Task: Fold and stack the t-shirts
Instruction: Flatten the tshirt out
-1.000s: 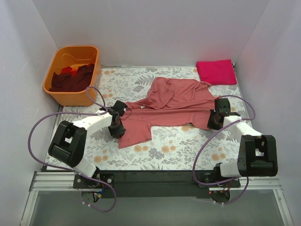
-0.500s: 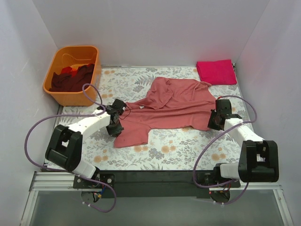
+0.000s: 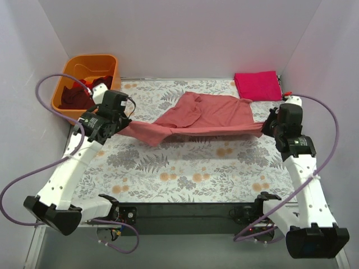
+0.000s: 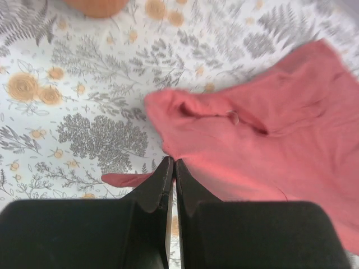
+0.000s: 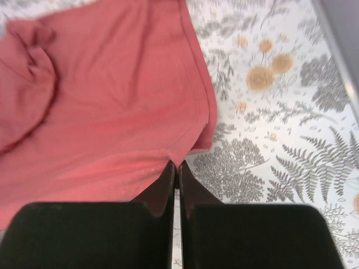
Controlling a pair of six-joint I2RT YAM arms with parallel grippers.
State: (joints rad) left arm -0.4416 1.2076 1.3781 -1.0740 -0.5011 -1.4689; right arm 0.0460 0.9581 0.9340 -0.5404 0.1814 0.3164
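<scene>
Both arms are rising and swinging apart compared with a second ago, when they were crouching low over the near edge of the cloth. I am now holding the salmon-pink t-shirt (image 3: 208, 115) drawn into a taut band between them. The wide crumpled spread it was showing on the bench (image 3: 185, 168) is narrowing as the near edge is coming up.

The left tool (image 3: 127, 124) is pinching the shirt's left corner, its fingers pressed together on a thin tongue of fabric in the left wrist view. The right tool (image 3: 268, 126) is gripping the right corner in the same way, with its fingers closed on the hem.

The far part of the shirt seems to be resting on the bench, and a flap is lying doubled over near its upper left. I am reading this as the spreading step, with the folding itself not yet begun.

The magenta t-shirt (image 3: 258, 85) is sitting folded in the far right corner, well apart from the one I am holding. The dark t-shirts (image 3: 76, 96) are waiting in the orange tub (image 3: 84, 116), so most of the job is lying ahead.

Both pinches are looking shallow, so I am worrying about a corner slipping if I keep pulling outward.
</scene>
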